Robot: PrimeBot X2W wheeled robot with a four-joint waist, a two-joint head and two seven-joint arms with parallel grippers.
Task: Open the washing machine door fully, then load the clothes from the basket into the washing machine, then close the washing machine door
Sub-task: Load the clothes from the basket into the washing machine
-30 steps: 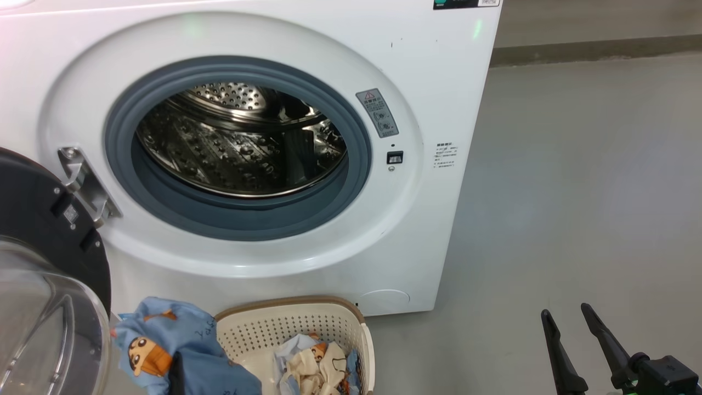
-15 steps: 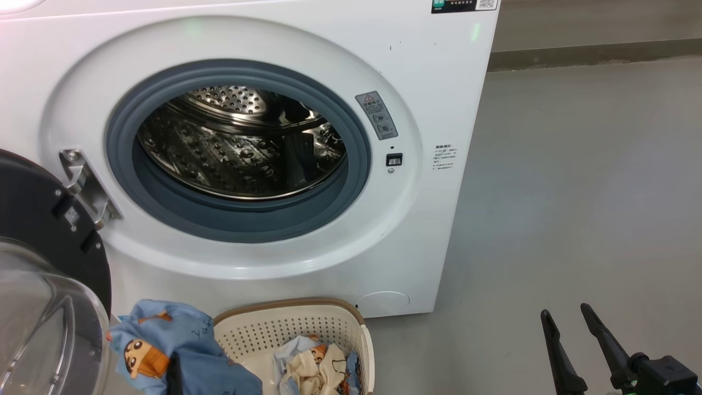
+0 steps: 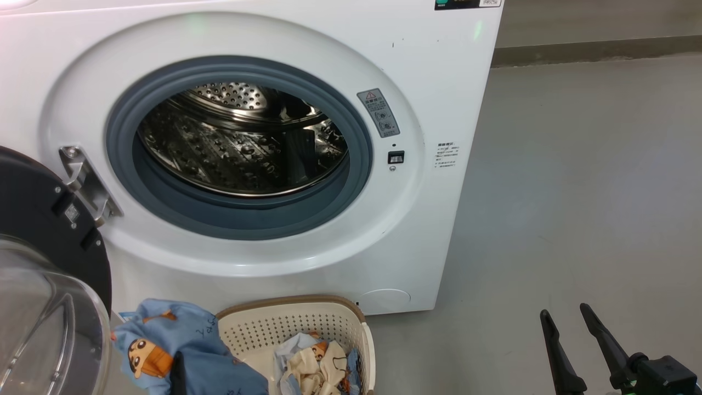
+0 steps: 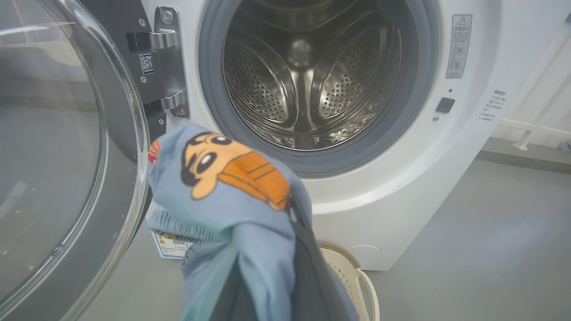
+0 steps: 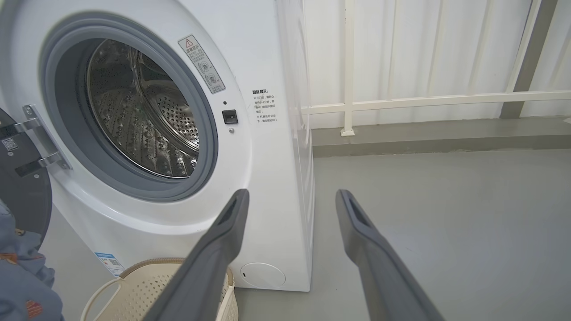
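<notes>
The washing machine (image 3: 449, 230) stands with its door (image 3: 33, 208) swung open to the left, so the steel drum (image 3: 241, 142) is bare. My left gripper (image 3: 178, 376) is shut on a light blue garment (image 3: 159, 340) with a cartoon figure, held just left of the basket (image 3: 290, 321). In the left wrist view the garment (image 4: 223, 178) drapes over my gripper (image 4: 291, 207), below and in front of the drum (image 4: 308, 76). More clothes (image 3: 312, 367) lie in the basket. My right gripper (image 3: 564, 311) hangs open and empty over the floor at the right; its fingers (image 5: 223, 240) are spread apart.
The door's glass bowl (image 3: 44, 329) bulges out at the lower left, close beside the held garment. Grey floor (image 3: 576, 192) spreads to the right of the machine. A white railing (image 5: 424, 100) and a low kerb run behind it.
The head view wobbled slightly and came back. The blue garment stays in the left gripper at nearly the same spot; the right gripper has not moved.
</notes>
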